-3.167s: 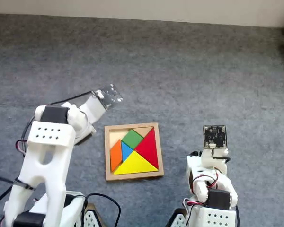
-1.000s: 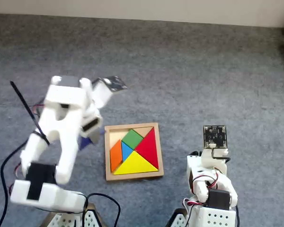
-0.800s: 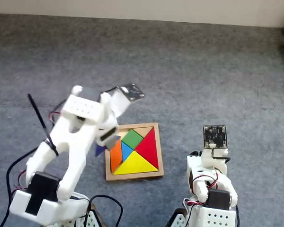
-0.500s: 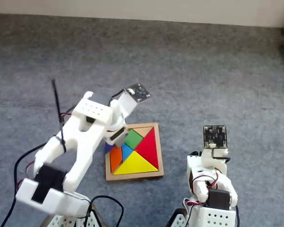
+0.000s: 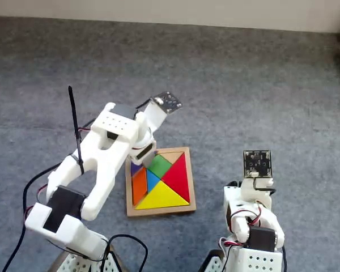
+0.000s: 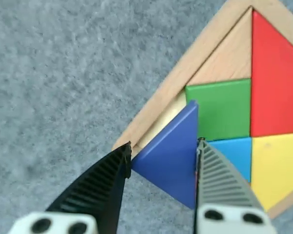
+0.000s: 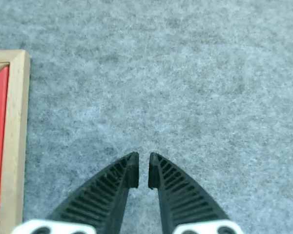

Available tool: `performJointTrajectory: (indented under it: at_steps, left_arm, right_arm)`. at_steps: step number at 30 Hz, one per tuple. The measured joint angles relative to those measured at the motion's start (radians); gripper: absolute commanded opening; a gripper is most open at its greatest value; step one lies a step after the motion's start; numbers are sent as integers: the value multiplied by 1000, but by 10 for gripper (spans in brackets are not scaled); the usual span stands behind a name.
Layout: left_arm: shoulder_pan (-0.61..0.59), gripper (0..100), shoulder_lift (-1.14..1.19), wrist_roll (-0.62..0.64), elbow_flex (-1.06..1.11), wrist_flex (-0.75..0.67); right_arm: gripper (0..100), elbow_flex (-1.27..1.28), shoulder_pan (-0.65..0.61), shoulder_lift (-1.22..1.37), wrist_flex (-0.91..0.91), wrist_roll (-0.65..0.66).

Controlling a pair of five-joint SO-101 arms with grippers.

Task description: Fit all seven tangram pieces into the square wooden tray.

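Observation:
The square wooden tray (image 5: 158, 211) (image 6: 156, 107) lies on grey carpet and holds red (image 5: 178, 175), yellow (image 5: 161, 197), green (image 5: 158, 166), light blue (image 5: 151, 181) and orange (image 5: 138, 186) pieces, plus a natural wood triangle (image 5: 171, 156). My left gripper (image 6: 161, 158) is opening around a dark blue triangle (image 6: 172, 158), over the tray's far left corner beside the green square (image 6: 224, 108). In the high view the left arm (image 5: 110, 156) covers that corner, with a sliver of the dark blue triangle (image 5: 136, 168) showing. My right gripper (image 7: 139, 170) is shut and empty above bare carpet.
The right arm (image 5: 255, 218) sits folded to the right of the tray. A red piece and the tray rim (image 7: 14, 141) show in the right wrist view. Grey carpet surrounds the tray on all sides.
The left arm has swung from the carpet left of the tray to over the tray's far left corner, carrying the dark blue triangle. The right arm has not moved.

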Motion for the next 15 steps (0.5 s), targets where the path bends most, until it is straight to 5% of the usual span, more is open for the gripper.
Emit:
performJointTrajectory:
  at_steps: [15]
  left_arm:
    - [-37, 242, 9, 0, -17, 0]
  right_arm:
    - [52, 0, 0, 0, 0, 0]
